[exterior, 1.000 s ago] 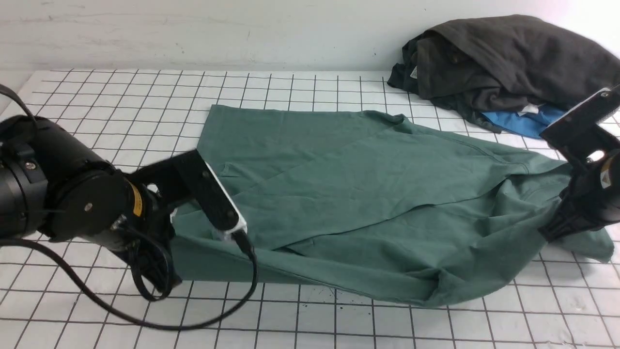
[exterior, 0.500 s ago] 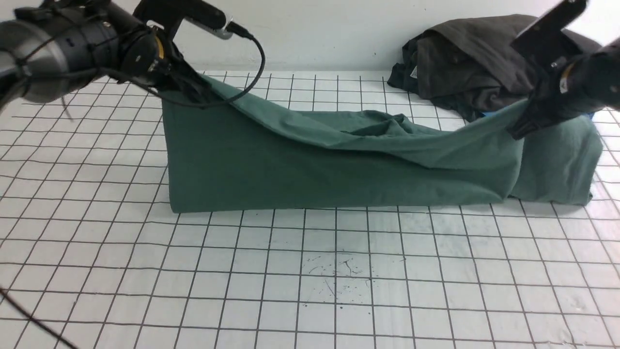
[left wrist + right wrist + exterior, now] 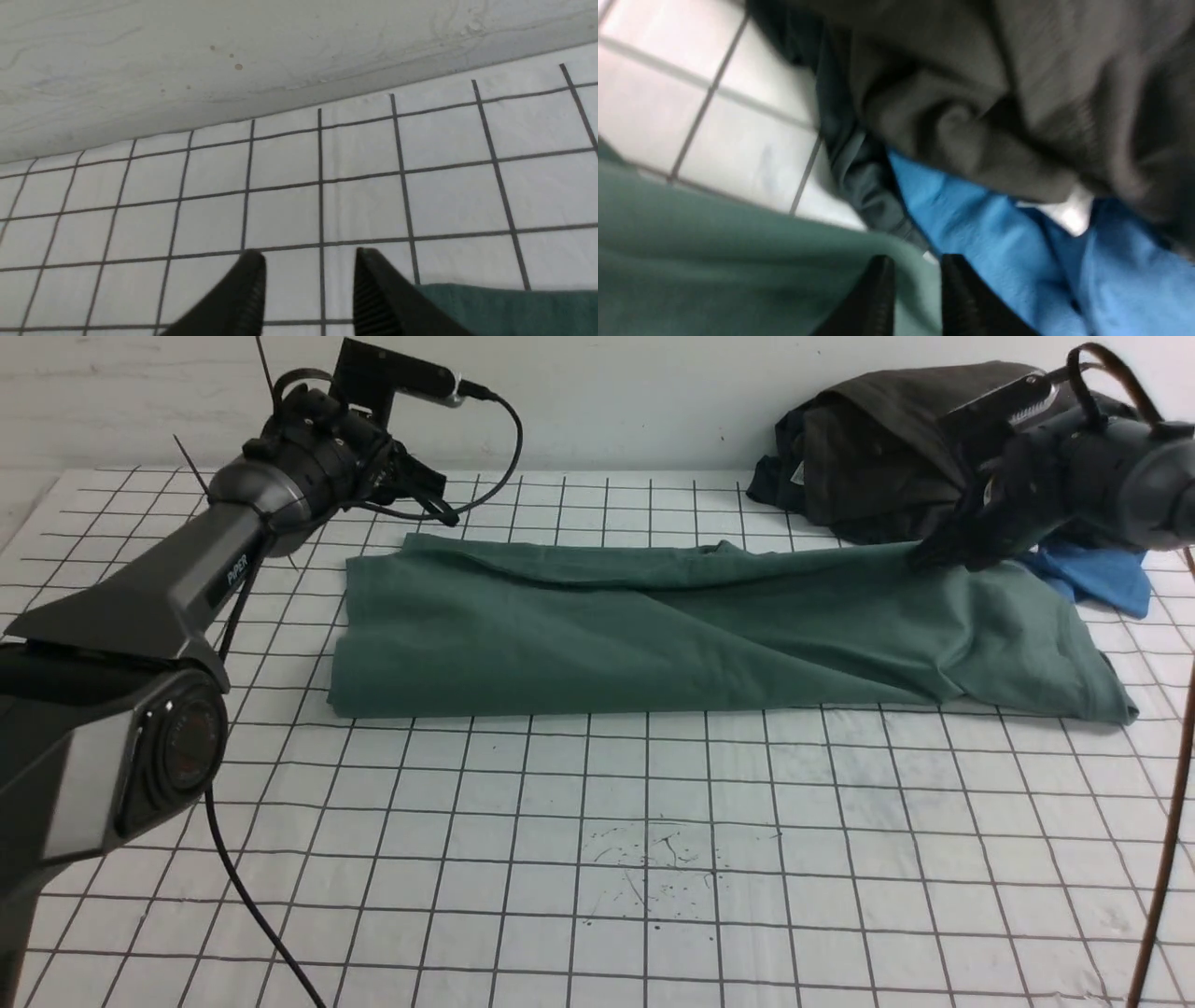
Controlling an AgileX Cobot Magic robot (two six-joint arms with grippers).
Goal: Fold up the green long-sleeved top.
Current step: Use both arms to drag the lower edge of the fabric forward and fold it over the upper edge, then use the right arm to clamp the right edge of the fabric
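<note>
— What's changed?
— The green top (image 3: 597, 653) lies doubled toward the table's (image 3: 653, 896) far side, no longer lifted at its left end.
— Grippers?
— Left (image 3: 308, 280) has let go, jaws apart; right (image 3: 917, 280) is apart too, at the cloth.

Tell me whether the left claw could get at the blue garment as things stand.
Probably not: the left claw is at the far left end of the green top, while the blue garment lies past its right side, with the right arm over that corner, likely blocking the way.
</note>
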